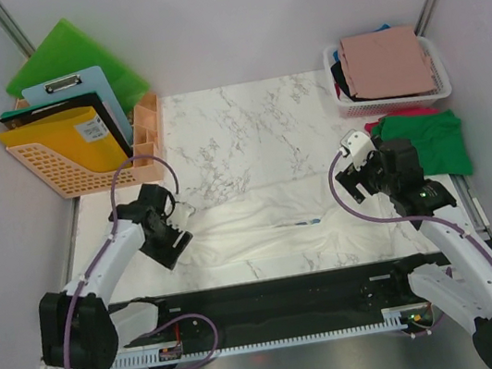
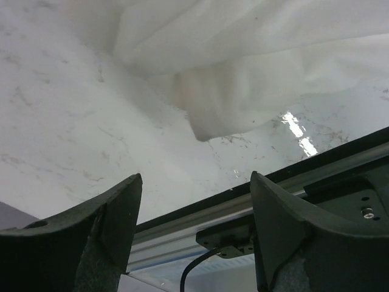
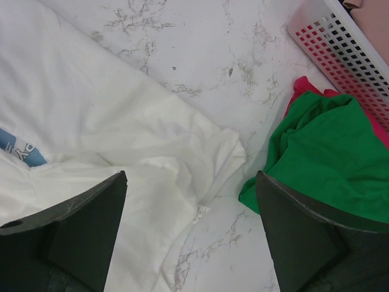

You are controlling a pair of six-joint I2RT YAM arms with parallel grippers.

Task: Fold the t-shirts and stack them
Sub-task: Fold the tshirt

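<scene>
Both grippers are wide open, holding nothing. The left gripper (image 2: pixel 193 210) hangs by the left edge of the cream-white t-shirt (image 1: pixel 262 224), and the right gripper (image 3: pixel 191 210) is over its right sleeve. The shirt lies rumpled across the near table (image 1: pixel 245 119). My worry: the green t-shirt (image 3: pixel 328 152) sits just beside that sleeve, so a sloppy pinch could drag it along. A dusty-pink t-shirt (image 1: pixel 383 64) sits in the mesh basket (image 1: pixel 346 108) at the back.

We glimpse only a sliver of red shirt (image 3: pixel 304 89) under the green shirt (image 3: pixel 331 152). The pink shirt (image 1: pixel 384 64) covers the pile in the basket (image 1: pixel 394 103). The print (image 3: pixel 18 147) runs off the right wrist view.
</scene>
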